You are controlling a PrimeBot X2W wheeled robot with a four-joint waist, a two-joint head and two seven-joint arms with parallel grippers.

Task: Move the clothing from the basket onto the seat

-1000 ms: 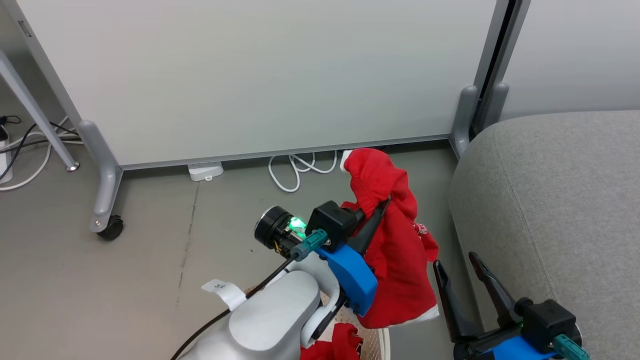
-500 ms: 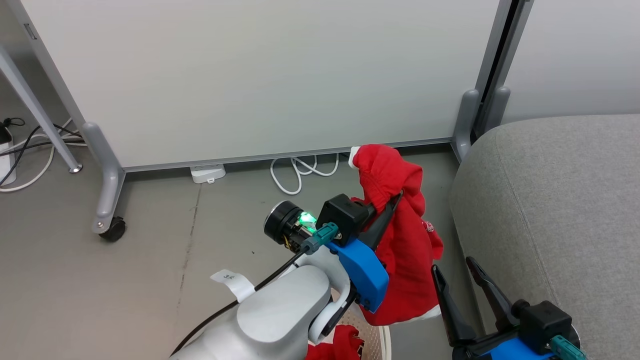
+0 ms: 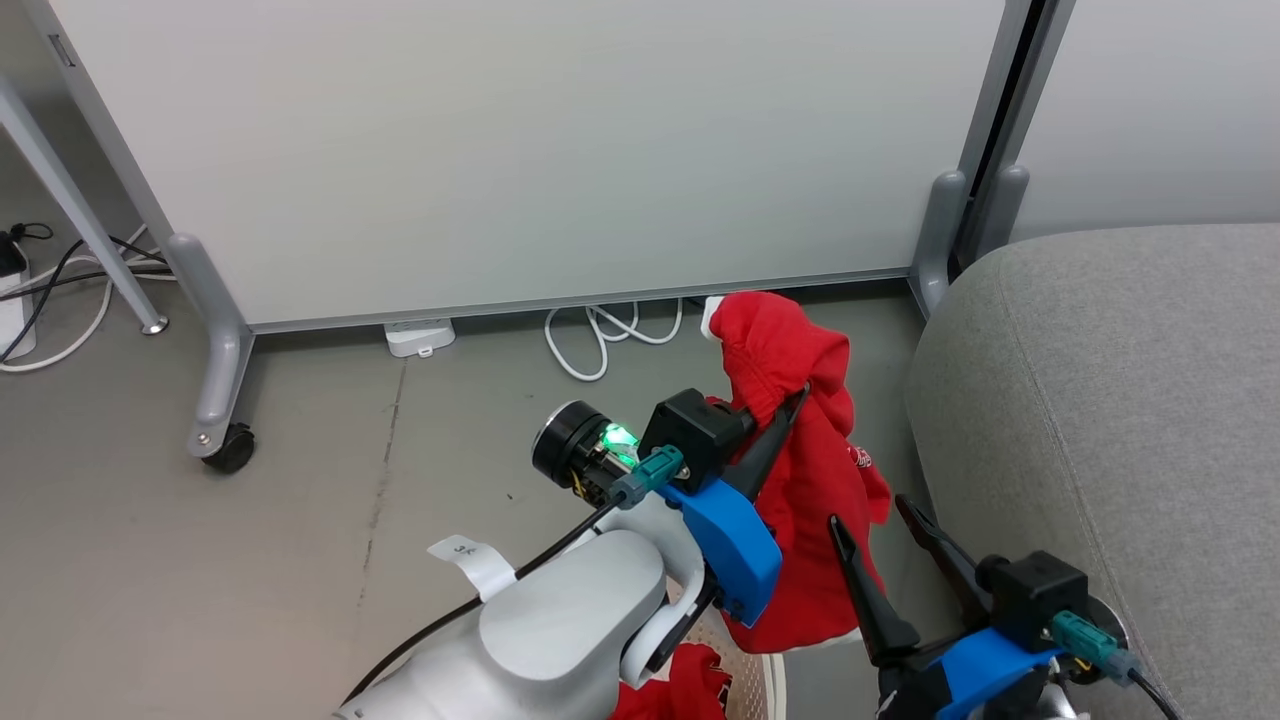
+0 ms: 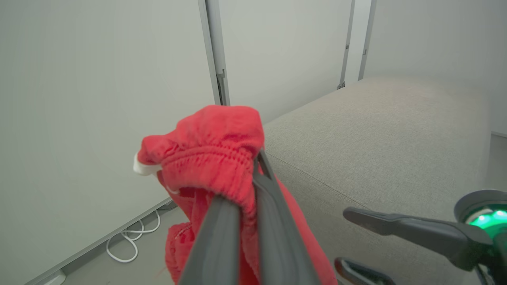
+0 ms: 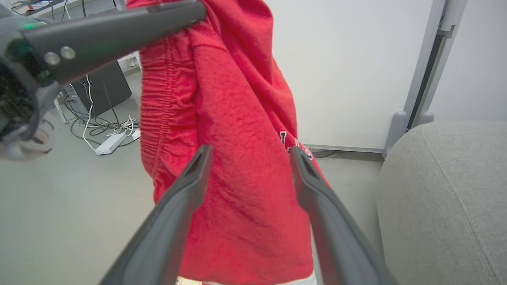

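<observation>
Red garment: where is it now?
Head view centre: red garment hangs from the shut left gripper, just left of the grey seat, open right gripper beside it.

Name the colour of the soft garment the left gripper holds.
Bright red fabric garment, clearest in right wrist view.

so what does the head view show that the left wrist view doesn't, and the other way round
Head view, not left wrist view: a caster wheel, a paper tag, and more red clothing with a bit of the basket at the bottom edge.
Left wrist view, not head view: the ribbed waistband close up, pinched in the shut left gripper.
Both: the hanging red garment, the grey seat, the white cable coil, and the open right gripper near the garment.
</observation>
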